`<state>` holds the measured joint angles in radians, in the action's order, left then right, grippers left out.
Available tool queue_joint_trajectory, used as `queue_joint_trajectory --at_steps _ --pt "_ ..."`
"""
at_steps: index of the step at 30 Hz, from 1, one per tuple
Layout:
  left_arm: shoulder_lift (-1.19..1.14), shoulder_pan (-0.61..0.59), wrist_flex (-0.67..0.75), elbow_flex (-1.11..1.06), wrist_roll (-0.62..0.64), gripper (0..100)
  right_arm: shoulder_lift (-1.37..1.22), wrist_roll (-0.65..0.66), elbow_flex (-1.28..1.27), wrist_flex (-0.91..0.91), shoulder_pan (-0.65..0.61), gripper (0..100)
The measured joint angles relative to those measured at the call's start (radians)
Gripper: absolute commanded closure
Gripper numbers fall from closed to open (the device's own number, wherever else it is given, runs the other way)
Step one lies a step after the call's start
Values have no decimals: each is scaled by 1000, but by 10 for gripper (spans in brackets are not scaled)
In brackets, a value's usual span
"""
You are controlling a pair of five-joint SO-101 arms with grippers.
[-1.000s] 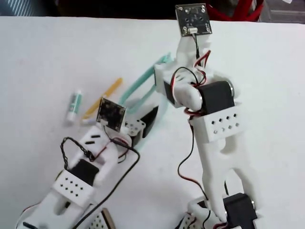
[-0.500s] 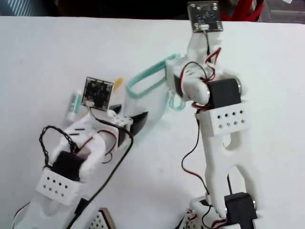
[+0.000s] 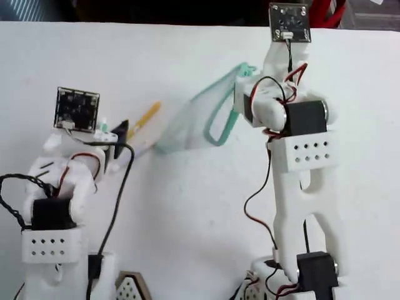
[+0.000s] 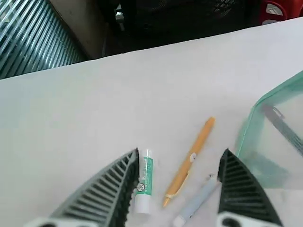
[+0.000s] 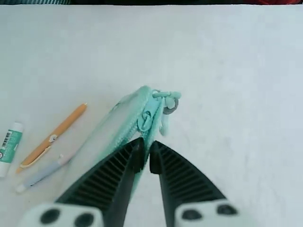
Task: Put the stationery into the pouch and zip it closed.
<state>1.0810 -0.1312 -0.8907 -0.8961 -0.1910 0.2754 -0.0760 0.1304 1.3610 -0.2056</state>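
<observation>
Left gripper (image 4: 182, 155) has retreated from the pouch (image 3: 187, 125) and stands wide open near the pens (image 4: 191, 161) and glue stick (image 4: 144, 177). Right gripper (image 5: 147, 143) pinches the pouch's zipper edge.

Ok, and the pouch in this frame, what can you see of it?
The pouch is translucent mint-green plastic with teal zip edging and a ringed zip pull at one end. The right gripper pinches its zip edge, so it slants down to the table, low end beside the pens. Its mouth looks partly open.
</observation>
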Motion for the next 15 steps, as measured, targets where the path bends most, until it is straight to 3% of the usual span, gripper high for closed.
queue_joint_trajectory --at_steps 9,15 --pt "-21 23 0 0 -69 732 9 2 -44 -46 -32 981" --pt "-374 25 58 46 -160 733 121 31 -41 0 -20 981"
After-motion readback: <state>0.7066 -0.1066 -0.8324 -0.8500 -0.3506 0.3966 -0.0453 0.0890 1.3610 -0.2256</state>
